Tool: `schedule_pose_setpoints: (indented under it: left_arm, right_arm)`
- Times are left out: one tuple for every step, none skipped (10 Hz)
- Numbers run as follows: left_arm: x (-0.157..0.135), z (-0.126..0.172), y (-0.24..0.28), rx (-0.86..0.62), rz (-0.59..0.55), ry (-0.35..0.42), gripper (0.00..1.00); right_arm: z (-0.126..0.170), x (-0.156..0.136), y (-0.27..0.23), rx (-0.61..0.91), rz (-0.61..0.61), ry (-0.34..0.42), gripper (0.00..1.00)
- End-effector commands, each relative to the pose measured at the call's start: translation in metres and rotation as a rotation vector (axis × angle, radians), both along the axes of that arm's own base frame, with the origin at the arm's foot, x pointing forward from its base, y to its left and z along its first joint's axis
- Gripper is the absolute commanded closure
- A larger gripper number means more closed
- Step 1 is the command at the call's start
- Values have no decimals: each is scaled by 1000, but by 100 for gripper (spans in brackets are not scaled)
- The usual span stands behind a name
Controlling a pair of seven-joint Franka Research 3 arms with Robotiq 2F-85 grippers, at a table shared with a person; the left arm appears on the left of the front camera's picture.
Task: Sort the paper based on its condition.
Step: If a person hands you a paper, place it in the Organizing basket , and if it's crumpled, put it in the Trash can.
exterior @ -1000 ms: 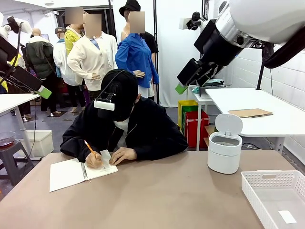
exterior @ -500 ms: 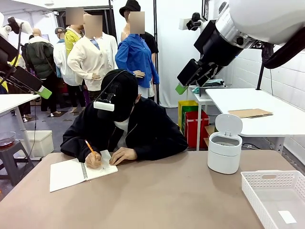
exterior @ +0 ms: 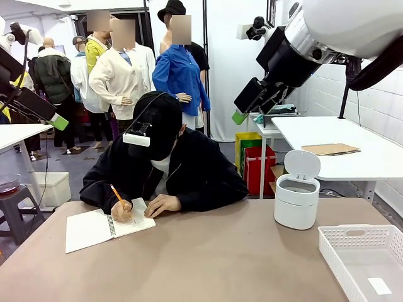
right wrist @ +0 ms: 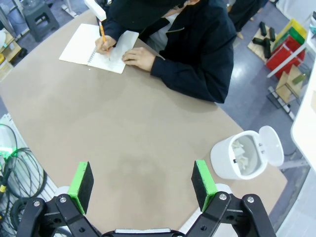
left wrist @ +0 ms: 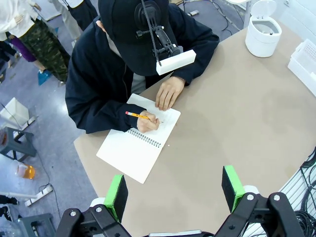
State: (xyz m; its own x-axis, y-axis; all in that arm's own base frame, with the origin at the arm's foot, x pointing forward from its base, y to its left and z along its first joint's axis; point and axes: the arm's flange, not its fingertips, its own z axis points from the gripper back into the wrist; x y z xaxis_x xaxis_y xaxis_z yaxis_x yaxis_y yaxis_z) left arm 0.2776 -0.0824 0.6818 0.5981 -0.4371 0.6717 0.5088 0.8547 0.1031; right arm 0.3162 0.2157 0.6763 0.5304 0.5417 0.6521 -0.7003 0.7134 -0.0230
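You are looking across the brown table [exterior: 214, 264] at a person who is bending over a spiral-bound notebook [exterior: 88, 229] at the left of the front frame and writing in it. The pencil hand [exterior: 123, 212] is gripping a yellow pencil [exterior: 116, 193] and the other hand [exterior: 162, 204] is resting on the page's far corner. Whatever is being written is too small for you to read.

At the right of the frame a white bin [exterior: 296, 211] is standing with its lid [exterior: 302, 163] tipped up. In the right wrist view, what looks like the paper [right wrist: 241, 150], white and creased, is lying inside that bin, though you cannot tell for sure. A white slotted tray [exterior: 352, 236] is sitting at the lower right corner, with a flat white slip [exterior: 380, 286] lying on its floor.

The left gripper [left wrist: 174, 192] is hanging high over the table's near edge with its green pads spread wide apart and nothing between them. The right gripper [right wrist: 142, 185] is doing the same, with the bin at the right of its frame.

Against a second ago, the pencil hand is sitting a touch farther toward picture left on the page; both arms, the bin and the tray are standing where they were
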Motion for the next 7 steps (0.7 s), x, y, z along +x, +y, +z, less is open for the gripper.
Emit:
schedule_pose_setpoints:
  left_arm:
    - [1,0,2,-2,3,2,0]
    - [1,0,2,-2,3,2,0]
    - [1,0,2,-2,3,2,0]
    - [1,0,2,-2,3,2,0]
    - [1,0,2,-2,3,2,0]
    - [1,0,2,-2,3,2,0]
    - [1,0,2,-2,3,2,0]
  right_arm:
    - [0,2,2,-1,1,4,0]
    - [0,2,2,-1,1,4,0]
    - [0,2,2,-1,1,4,0]
    - [0,2,2,-1,1,4,0]
    - [0,2,2,-1,1,4,0]
    - [0,2,2,-1,1,4,0]
    - [0,2,2,-1,1,4,0]
